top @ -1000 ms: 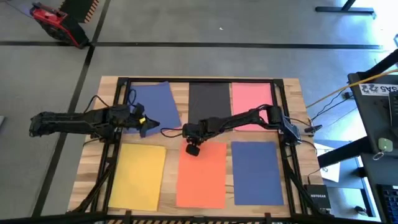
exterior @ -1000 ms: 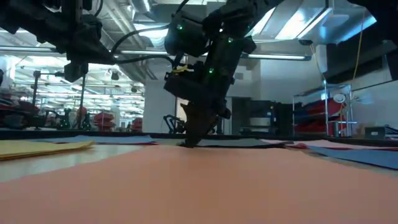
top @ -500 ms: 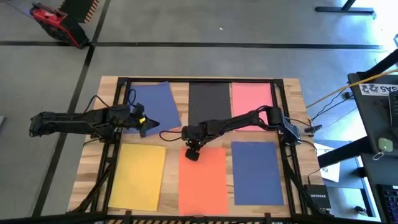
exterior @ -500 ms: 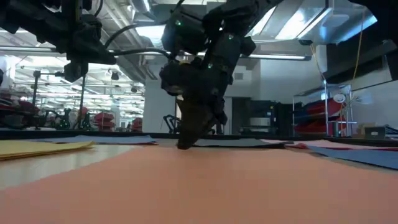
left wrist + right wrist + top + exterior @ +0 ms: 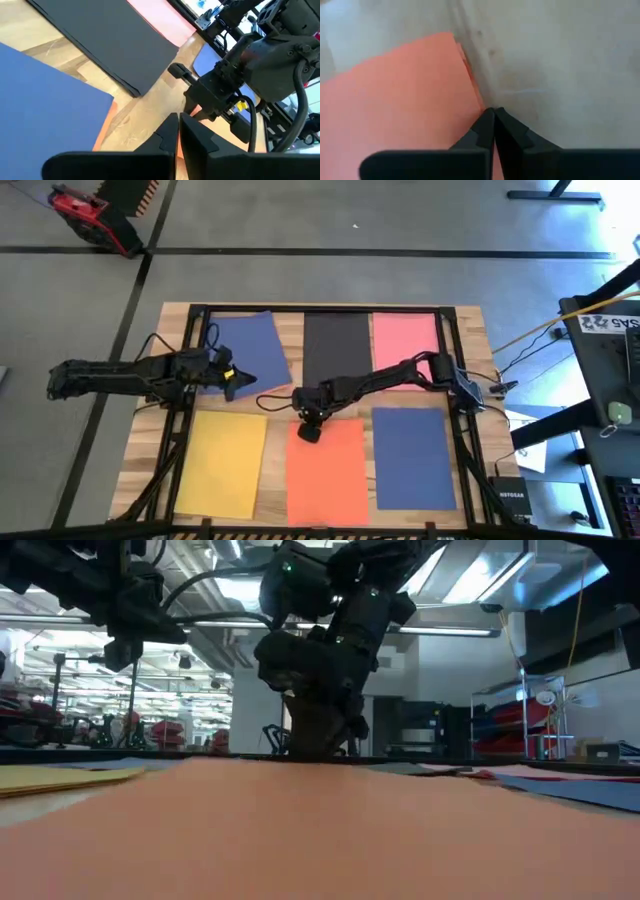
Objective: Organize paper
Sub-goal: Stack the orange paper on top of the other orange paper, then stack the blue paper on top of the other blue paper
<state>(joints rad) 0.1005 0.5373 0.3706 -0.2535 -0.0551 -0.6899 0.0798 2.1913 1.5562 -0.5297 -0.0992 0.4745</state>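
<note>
Mostly flat orange sheet, edge lifted

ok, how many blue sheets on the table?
2: one blue sheet at the far left corner by the left arm, the other near right, beside the orange sheet. None seems hidden.

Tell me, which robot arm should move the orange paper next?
The right one, probably. The right gripper is shut at the orange paper's far edge, while the left gripper hangs over the tilted blue sheet.
</note>
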